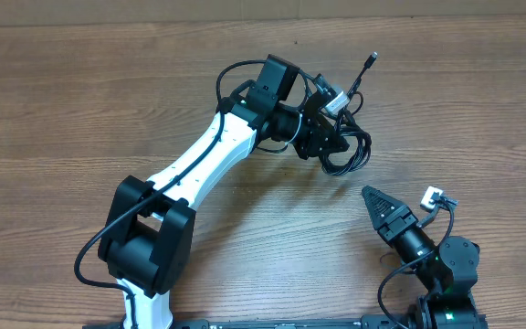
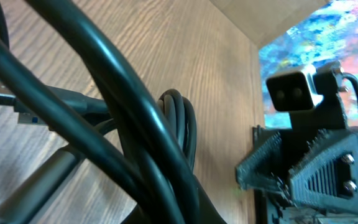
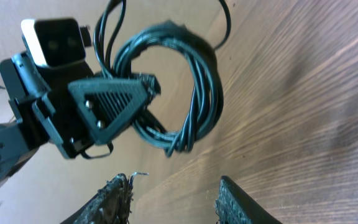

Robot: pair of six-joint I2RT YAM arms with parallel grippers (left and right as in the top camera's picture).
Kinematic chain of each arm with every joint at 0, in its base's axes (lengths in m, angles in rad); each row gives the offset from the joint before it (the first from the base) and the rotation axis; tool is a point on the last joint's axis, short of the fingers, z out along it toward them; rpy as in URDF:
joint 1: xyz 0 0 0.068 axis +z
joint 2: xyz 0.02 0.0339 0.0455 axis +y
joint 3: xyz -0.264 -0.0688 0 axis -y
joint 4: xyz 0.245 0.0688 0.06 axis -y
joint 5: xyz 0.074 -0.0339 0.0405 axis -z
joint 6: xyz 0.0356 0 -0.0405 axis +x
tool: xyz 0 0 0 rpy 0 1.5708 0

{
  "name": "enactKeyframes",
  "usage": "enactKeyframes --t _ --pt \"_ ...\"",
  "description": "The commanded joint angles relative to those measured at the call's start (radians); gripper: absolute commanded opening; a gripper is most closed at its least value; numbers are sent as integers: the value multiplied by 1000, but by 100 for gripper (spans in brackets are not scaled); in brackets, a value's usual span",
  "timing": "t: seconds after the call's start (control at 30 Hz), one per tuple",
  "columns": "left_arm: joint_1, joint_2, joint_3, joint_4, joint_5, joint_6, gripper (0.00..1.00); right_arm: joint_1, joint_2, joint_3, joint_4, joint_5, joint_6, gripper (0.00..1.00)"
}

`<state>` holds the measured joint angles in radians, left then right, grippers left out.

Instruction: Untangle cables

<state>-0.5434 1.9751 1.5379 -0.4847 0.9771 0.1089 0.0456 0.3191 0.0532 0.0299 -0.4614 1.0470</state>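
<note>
**A:** Starting at the left, what do we have?

**B:** We see the white arm (image 1: 208, 155) reaching across the wooden surface (image 1: 89, 100) toward the middle. Its left hand (image 1: 331, 142) looks pinched shut on the cables (image 3: 207, 106).

**A:** How does the bundle lie?

**B:** From overhead we read it as a loose coil just right of that hand, bulging toward the near edge. Its long axis slants from the coil at the near end up and to the right. One cord stands out along that line, and its plug (image 1: 373, 58) points to the far right. In the left wrist view the cords cross right in front of the lens.

**A:** And further right?

**B:** The right hand (image 1: 370, 194) sits near the front edge and points up and left at the coil, with bare surface between them. In its own view we see its fingers (image 3: 114, 199) spread apart, holding nothing.
</note>
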Motion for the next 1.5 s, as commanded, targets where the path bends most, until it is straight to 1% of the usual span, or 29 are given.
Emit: enactKeyframes --t 0.0,0.1,0.2,0.33,0.47,0.63,0.73,0.77,0.93,1.07,1.17,1.27,1.33,1.4,1.47 --pt "-9 -13 20 -13 100 34 4 -2 0 36 7 48 -13 43" --pt "-9 -13 20 -29 206 34 4 -2 3 36 5 61 -58 43" --pt "-12 -13 20 -43 266 33 4 -1 14 36 11 62 -58 43" --pt "-22 -13 20 -87 295 34 4 -1 27 36 18 103 -58 44" --pt "-34 -13 20 -117 306 33 4 -1 32 36 37 102 -54 44" --pt "-50 -13 20 -117 298 34 5 -1 32 36 48 93 3 43" --pt "-57 -13 20 -118 279 33 4 -1 32 36 48 77 4 40" --pt "-58 -13 20 -117 276 33 4 -1 32 36 48 72 4 37" --pt "-64 -13 20 -132 277 33 4 -1 32 36 48 64 3 19" --pt "-66 -13 20 -141 277 32 4 -1 32 36 64 54 -5 14" --pt "-66 -13 20 -140 281 6 4 -1 32 36 74 37 -13 10" --pt "-71 -13 20 -139 280 -24 4 -1 32 36 73 21 -62 4" --pt "-72 -13 20 -134 280 -28 4 -1 32 36 74 0 -65 4" --pt "-72 -13 20 -124 279 -34 4 -1 32 36 84 -49 -106 4" --pt "-70 -13 20 -84 275 -69 4 -1 32 36 82 -105 -142 4"
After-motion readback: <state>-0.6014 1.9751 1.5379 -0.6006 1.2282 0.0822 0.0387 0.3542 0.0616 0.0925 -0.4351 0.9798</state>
